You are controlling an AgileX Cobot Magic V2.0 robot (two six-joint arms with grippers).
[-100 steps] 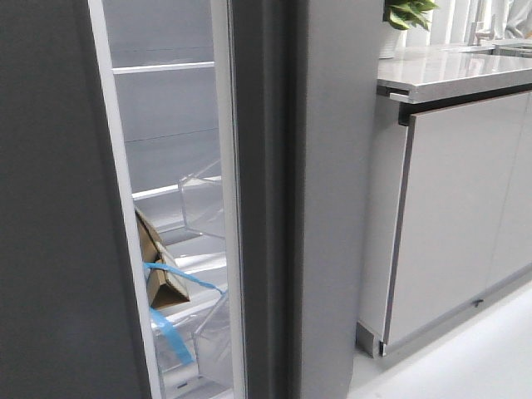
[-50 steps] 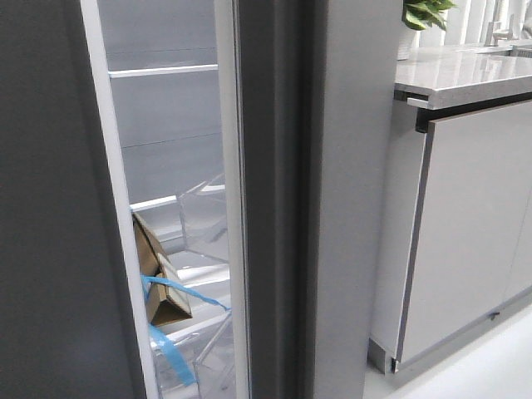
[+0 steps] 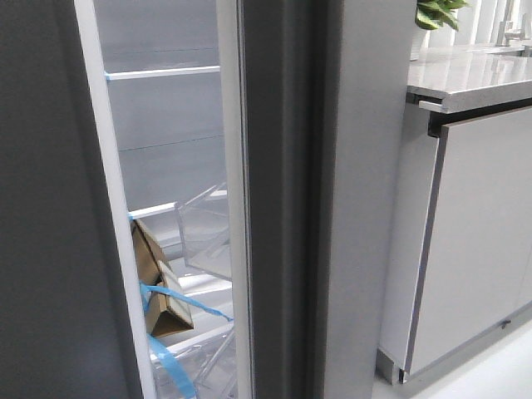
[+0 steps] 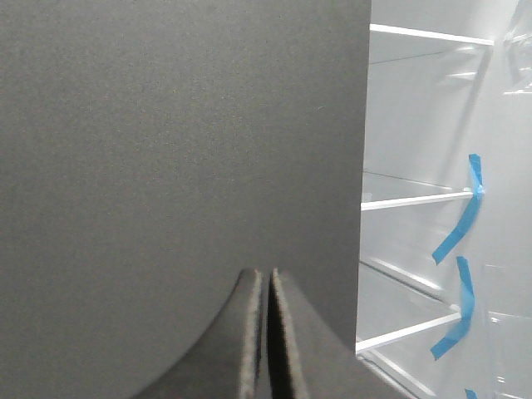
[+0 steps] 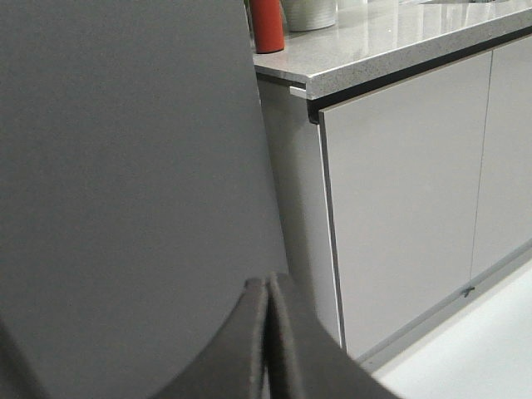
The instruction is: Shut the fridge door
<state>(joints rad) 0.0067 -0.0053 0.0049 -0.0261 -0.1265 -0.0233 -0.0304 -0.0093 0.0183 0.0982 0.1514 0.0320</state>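
The fridge door (image 3: 41, 208) is the tall matte dark-grey panel at the left of the front view, with its white inner lining (image 3: 112, 208) along its free edge. It stands ajar, and a gap shows the fridge interior (image 3: 170, 125). In the left wrist view the door (image 4: 166, 125) fills most of the frame. My left gripper (image 4: 266, 273) is shut and empty, with its tips close against the door's outer face. My right gripper (image 5: 270, 281) is shut and empty in front of the other dark-grey panel (image 5: 125, 150). Neither gripper shows in the front view.
The other dark-grey panel (image 3: 287, 208), edged by a pale strip, stands right of the gap. Inside are shelves, a clear drawer (image 3: 204, 233), a cardboard box (image 3: 158, 291) and blue tape (image 4: 457, 224). At the right are a stone counter (image 3: 474, 75), light-grey cabinet doors (image 3: 482, 233) and a red can (image 5: 266, 25).
The view has moved closer. The counter has slid to the right, the door's white edge a little to the left, and the gap looks slightly wider.
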